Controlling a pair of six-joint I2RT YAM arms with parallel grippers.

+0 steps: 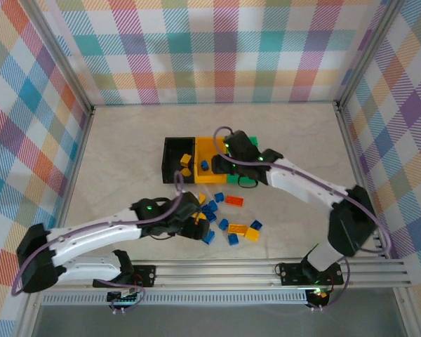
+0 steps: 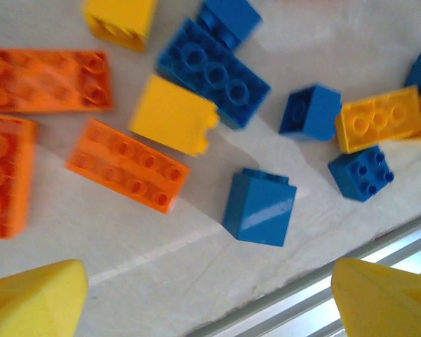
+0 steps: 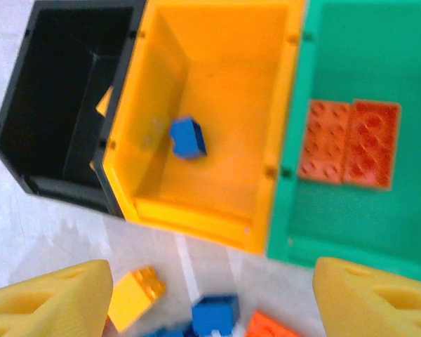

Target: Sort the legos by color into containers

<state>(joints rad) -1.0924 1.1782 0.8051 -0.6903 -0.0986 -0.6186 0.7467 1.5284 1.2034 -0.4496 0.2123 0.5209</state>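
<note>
- The left pincer (image 2: 210,309) hung low over the loose legos (image 1: 228,226) on the desk (image 1: 126,161). Its yellow fingertips (image 2: 35,298) were spread wide with nothing between them.
- The relation that mattered was with a blue brick (image 2: 259,207), which lay straight ahead of that pincer and roughly centred in its gap. The brick was blocky with no marked long axis, and it sat tipped with a smooth face up.
- An orange plate (image 2: 128,165) lay to the left of the blue brick, its long axis running diagonally across the left wrist view. A yellow brick (image 2: 172,114) sat just beyond it, touching a longer blue brick (image 2: 214,74).
- The right pincer (image 3: 210,302) hovered above the containers, also spread and holding nothing. It was over the near edge of the yellow-orange bin (image 3: 217,42), with the black bin (image 3: 63,105) to one side and the green bin (image 3: 358,56) to the other.
- One small blue brick (image 3: 188,137) lay in the yellow-orange bin, and two orange plates (image 3: 349,142) lay side by side in the green bin.
- I judged the left arm clearly nearer the unsorted pile and the right arm nearer the bins.
- No brand, label or writing could be read anywhere.
</note>
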